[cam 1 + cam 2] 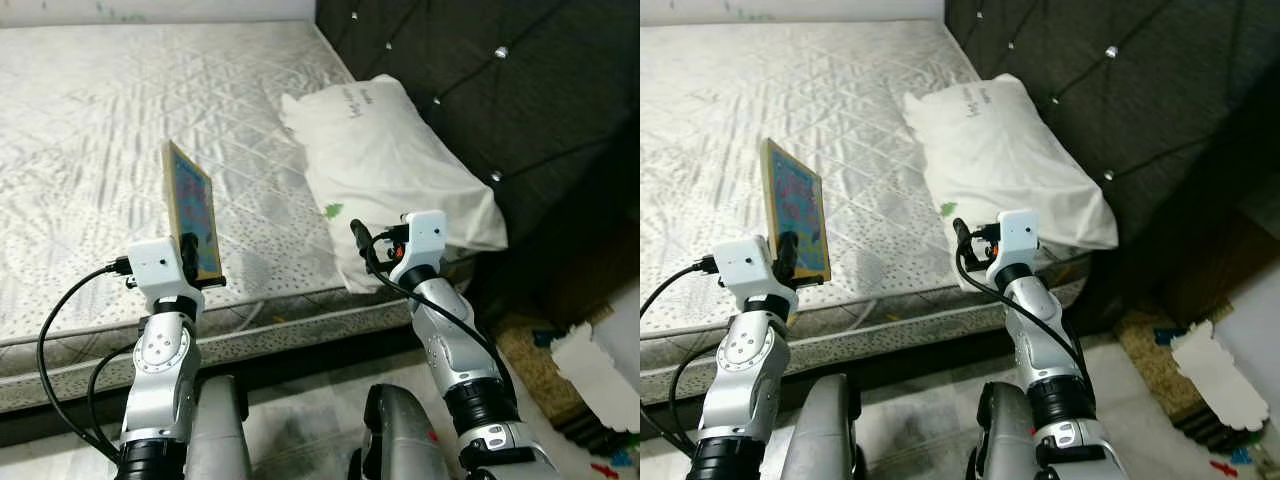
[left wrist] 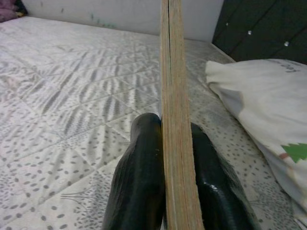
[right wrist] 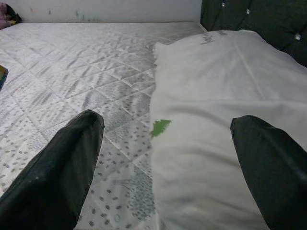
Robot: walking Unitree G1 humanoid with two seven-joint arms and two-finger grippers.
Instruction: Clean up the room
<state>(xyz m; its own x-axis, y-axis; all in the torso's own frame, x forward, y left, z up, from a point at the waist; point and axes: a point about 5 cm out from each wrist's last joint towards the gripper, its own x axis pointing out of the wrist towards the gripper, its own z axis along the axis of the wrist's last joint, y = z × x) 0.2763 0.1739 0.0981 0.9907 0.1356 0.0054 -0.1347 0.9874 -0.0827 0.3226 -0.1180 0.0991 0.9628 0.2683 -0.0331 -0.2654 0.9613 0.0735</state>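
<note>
Left gripper (image 2: 175, 143) clamps upright book (image 1: 191, 212) above mattress (image 1: 90, 130).

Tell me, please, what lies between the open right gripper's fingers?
In the right wrist view, the white pillow and a strip of mattress lie between the right gripper's fingers.
</note>
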